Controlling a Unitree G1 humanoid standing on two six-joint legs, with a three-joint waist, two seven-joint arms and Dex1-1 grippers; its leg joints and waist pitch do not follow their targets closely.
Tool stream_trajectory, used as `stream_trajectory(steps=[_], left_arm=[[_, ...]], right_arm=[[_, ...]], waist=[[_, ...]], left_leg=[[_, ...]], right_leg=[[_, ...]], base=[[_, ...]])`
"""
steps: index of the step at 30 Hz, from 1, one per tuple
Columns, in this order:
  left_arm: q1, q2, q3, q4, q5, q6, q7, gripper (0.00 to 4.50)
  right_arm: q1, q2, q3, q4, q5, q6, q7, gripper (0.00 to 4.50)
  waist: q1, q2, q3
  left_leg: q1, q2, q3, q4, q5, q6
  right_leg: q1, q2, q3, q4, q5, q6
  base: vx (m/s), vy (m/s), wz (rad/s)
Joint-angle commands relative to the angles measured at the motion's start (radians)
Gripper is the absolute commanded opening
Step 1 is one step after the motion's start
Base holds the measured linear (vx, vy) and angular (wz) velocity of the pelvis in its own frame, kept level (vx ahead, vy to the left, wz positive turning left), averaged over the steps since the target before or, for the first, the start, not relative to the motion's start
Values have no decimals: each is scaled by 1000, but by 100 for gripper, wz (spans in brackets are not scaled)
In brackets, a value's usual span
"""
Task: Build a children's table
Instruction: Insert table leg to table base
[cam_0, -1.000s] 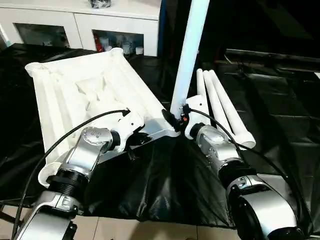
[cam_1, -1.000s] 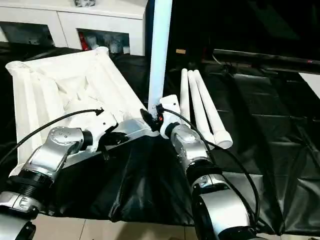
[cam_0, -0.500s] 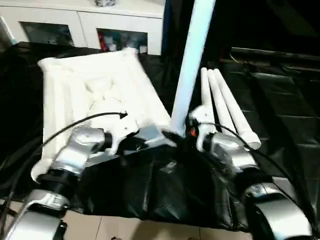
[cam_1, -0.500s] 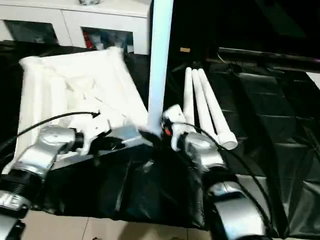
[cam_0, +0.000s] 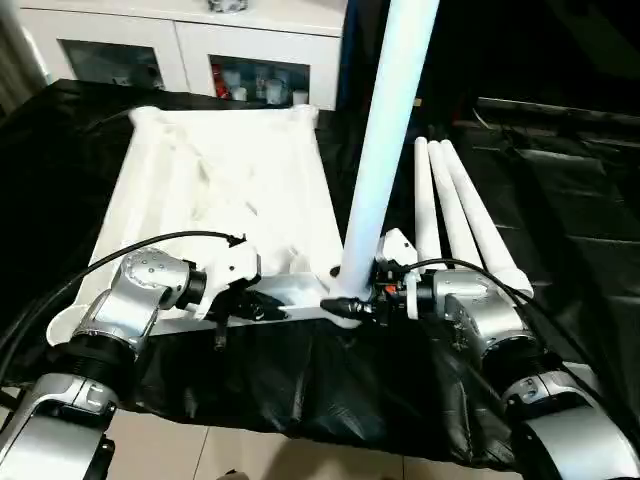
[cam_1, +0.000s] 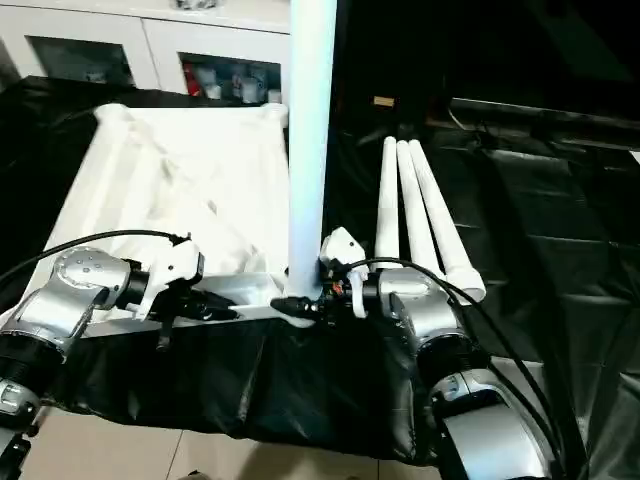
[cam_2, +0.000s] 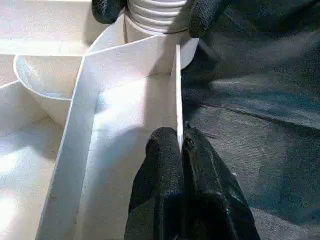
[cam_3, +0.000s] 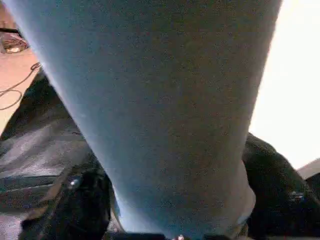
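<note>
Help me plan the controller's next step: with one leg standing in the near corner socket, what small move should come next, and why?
Probably keep turning the upright leg down into its socket. The right gripper clasps the leg's base, where ribbed threads still show above the socket in the left wrist view. The left gripper is pinched on the tabletop rim, steadying it. Three legs wait on the black sheet.

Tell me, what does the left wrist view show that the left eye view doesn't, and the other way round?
Left wrist view: the left fingers pinching the tabletop by its thin rim, and the upright leg with its ribbed end between the right fingers. Left eye view: three spare legs lying on the black cloth, a white cabinet behind. Shared: the tabletop and the upright leg at its corner.
</note>
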Motion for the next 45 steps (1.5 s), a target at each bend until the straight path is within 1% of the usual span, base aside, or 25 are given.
stream_trajectory(steps=[1, 6, 9, 10, 11, 12, 13, 14, 15, 17, 19, 20, 21, 22, 23, 26, 27, 28, 32, 35, 36, 40, 41, 43, 45], left_arm=[[-12, -17, -35, -1, 1, -16, -38, 0], [-14, -29, -34, 19, -10, -17, -29, 0], [-17, -51, -28, 25, -2, -3, 26, 0], [-29, -87, -26, 47, 28, 11, 126, 0], [-31, -92, -25, 50, 33, 14, 142, 0], [-36, -109, -24, 60, 46, 24, 186, 0], [-41, -122, -22, 68, 55, 29, 220, 0], [-53, -169, -14, 85, 67, 47, 309, 0], [-53, -169, -14, 85, 67, 47, 309, 0], [-67, -223, -3, 98, 77, 72, 408, 0], [-74, -262, 4, 100, 83, 100, 481, 0], [-77, -282, 6, 97, 83, 113, 509, 0], [-77, -283, 6, 97, 83, 114, 511, 0], [-76, -292, 1, 93, 85, 112, 517, 0], [-75, -295, -2, 91, 87, 109, 516, 0], [-70, -296, -4, 84, 89, 106, 502, 0], [-68, -295, -4, 81, 89, 105, 496, 0], [-66, -289, -5, 80, 91, 99, 488, 0], [-52, -262, -3, 73, 82, 62, 435, 0], [-44, -235, -4, 72, 71, 17, 397, 0], [-45, -219, 1, 80, 66, 16, 378, 0], [-40, -180, -3, 85, 52, -8, 288, 0], [-40, -180, -3, 85, 52, -8, 288, 0], [-36, -157, -8, 82, 42, -12, 223, 0], [-27, -122, -20, 76, 28, -24, 126, 0]], right_arm=[[16, 6, 40, -9, -21, 23, 32, 292], [31, 26, 23, -26, -2, 45, -2, 286], [28, 53, 0, -2, -11, 14, -104, 286], [17, 89, -32, 43, -26, -20, -259, 286], [15, 94, -37, 50, -29, -23, -281, 285], [10, 108, -48, 68, -34, -30, -341, 285], [7, 118, -55, 79, -37, -30, -379, 285], [-5, 155, -73, 116, -44, -29, -497, 281], [-5, 155, -73, 116, -44, -29, -497, 280], [-27, 204, -99, 167, -45, -31, -649, 280], [-49, 245, -116, 211, -44, -33, -769, 279], [-62, 269, -117, 232, -53, -37, -831, 279], [-63, 271, -117, 233, -54, -37, -835, 279], [-73, 290, -123, 248, -52, -43, -856, 279], [-77, 298, -128, 252, -47, -47, -854, 279], [-86, 308, -127, 261, -57, -64, -846, 279], [-89, 311, -131, 265, -58, -70, -845, 335], [-91, 311, -135, 267, -56, -72, -834, 335], [-97, 283, -130, 272, -71, -108, -812, 370], [-95, 254, -126, 268, -63, -117, -754, 370], [-89, 230, -112, 257, -64, -123, -681, 370], [-58, 182, -70, 204, -62, -129, -481, 370], [-58, 182, -70, 204, -62, -129, -481, 370], [-39, 151, -52, 165, -48, -117, -359, 370], [-19, 113, -36, 119, -32, -95, -221, 370]], waist=[[0, 9, -58], [1, 10, -58], [0, 10, -55], [-4, 8, -52], [-9, 2, -52], [-12, 4, -47], [-13, 3, -46], [-15, 1, -48], [-15, 1, -48], [-18, 3, -46], [-20, 3, -46], [-17, 7, -47], [-21, 5, -48], [-19, 3, -49], [-19, 1, -49], [-18, 5, -53], [-19, 5, -54], [-19, 3, -52], [-20, 6, -51], [-26, 10, -55], [-28, 9, -56], [-29, 8, -57], [-28, 9, -57], [-26, 11, -58], [-19, 10, -61]], left_leg=[[11, 54, -13, -65, -120, 57], [12, 55, -14, -66, -125, 45], [11, 54, -14, -68, -138, 34], [12, 53, -15, -71, -160, 21], [12, 53, -17, -72, -173, 10], [19, 50, -20, -75, -216, -9], [17, 49, -23, -77, -232, -16], [18, 50, -24, -79, -239, -21], [18, 50, -24, -79, -239, -21], [21, 48, -25, -79, -259, -25], [21, 48, -24, -80, -255, -27], [22, 47, -25, -79, -258, -26], [17, 46, -25, -80, -244, -23], [16, 45, -23, -79, -236, -14], [16, 45, -23, -78, -234, -9], [12, 44, -22, -75, -206, 11], [10, 44, -21, -75, -197, 17], [10, 44, -20, -75, -199, 21], [12, 46, -22, -78, -227, 16], [9, 46, -22, -76, -212, 20], [8, 45, -21, -75, -200, 28], [4, 45, -18, -69, -168, 66], [4, 46, -18, -69, -161, 68], [5, 48, -17, -68, -139, 72], [4, 49, -13, -63, -116, 95]], right_leg=[[51, -70, 44, -50, 10, -308], [49, -71, 44, -51, -8, -301], [48, -72, 45, -54, -33, -295], [44, -74, 46, -59, -78, -286], [44, -75, 47, -62, -105, -278], [39, -78, 49, -74, -192, -261], [42, -79, 50, -78, -234, -248], [40, -79, 52, -83, -278, -222], [40, -79, 52, -83, -278, -222], [35, -77, 52, -88, -318, -206], [32, -76, 53, -89, -314, -204], [31, -76, 52, -90, -314, -200], [34, -74, 51, -87, -291, -200], [34, -73, 51, -87, -269, -197], [34, -72, 51, -86, -263, -197], [39, -72, 51, -80, -208, -204], [40, -72, 50, -78, -187, -210], [40, -71, 50, -79, -189, -212], [38, -73, 50, -84, -235, -206], [41, -72, 50, -78, -182, -215], [43, -70, 49, -74, -148, -224], [50, -71, 48, -70, -98, -249], [50, -72, 48, -69, -89, -253], [51, -67, 45, -63, -53, -268], [54, -65, 42, -56, -2, -284]], base=[[0, 0, 0], [0, 0, 0], [0, 0, 0], [0, 0, 0], [0, 0, 0], [0, 0, 0], [0, 0, 0], [0, 0, 0], [0, 0, 0], [0, 0, 0], [0, 0, 0], [0, 0, 0], [0, 0, 0], [0, 0, 0], [0, 0, 0], [0, 0, 0], [0, 0, 0], [0, 0, 0], [0, 0, 0], [0, 0, 0], [0, 0, 0], [0, 0, 0], [0, 0, 0], [0, 0, 0], [0, 0, 0]])
